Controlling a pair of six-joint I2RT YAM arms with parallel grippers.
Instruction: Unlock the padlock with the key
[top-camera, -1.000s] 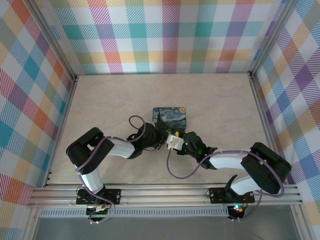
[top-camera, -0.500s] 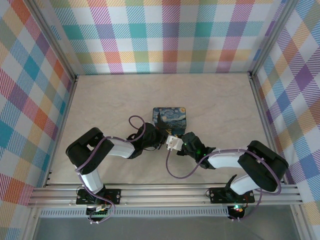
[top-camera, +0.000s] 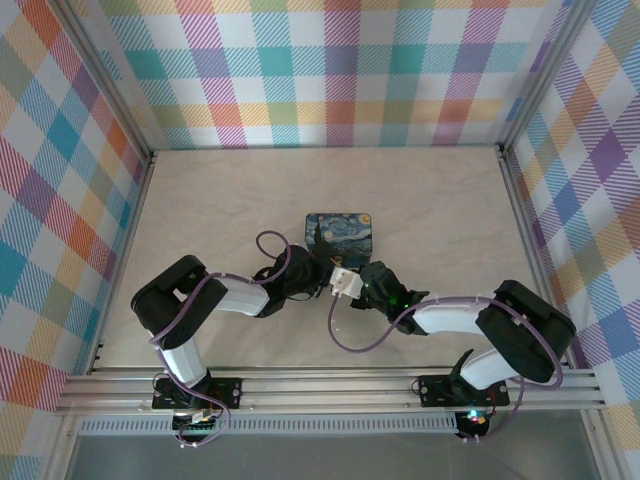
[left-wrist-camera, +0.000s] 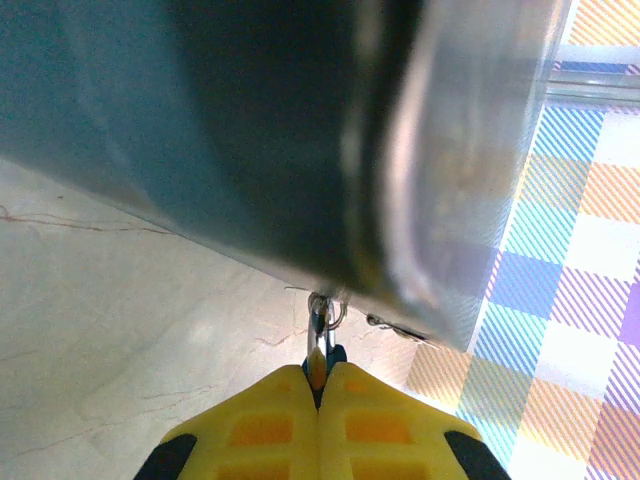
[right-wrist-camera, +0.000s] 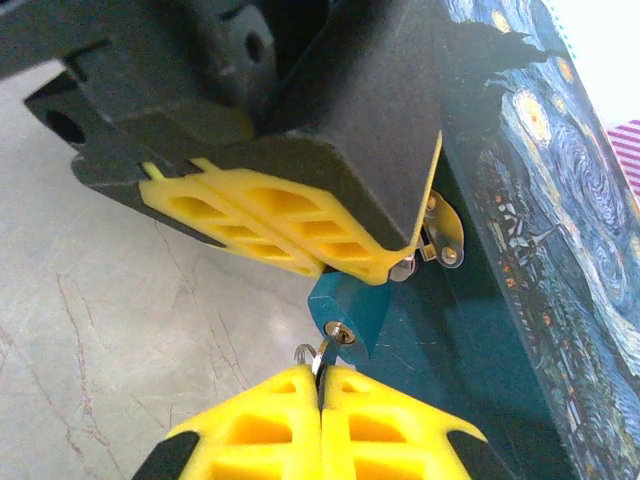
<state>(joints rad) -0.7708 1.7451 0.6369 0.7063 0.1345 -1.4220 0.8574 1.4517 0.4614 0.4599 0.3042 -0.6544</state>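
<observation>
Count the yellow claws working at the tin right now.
2. The left claw is shut on the padlock, against the tin. The right claw sits just below, shut on the key at the padlock's keyhole.

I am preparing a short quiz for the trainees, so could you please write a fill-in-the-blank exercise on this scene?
1. The padlock has a ____ body.
2. The right pincer is ____ on the key.
3. The left pincer, holding the padlock beside the tin, has ____ fingers.
Missing words: teal, shut, yellow.
</observation>
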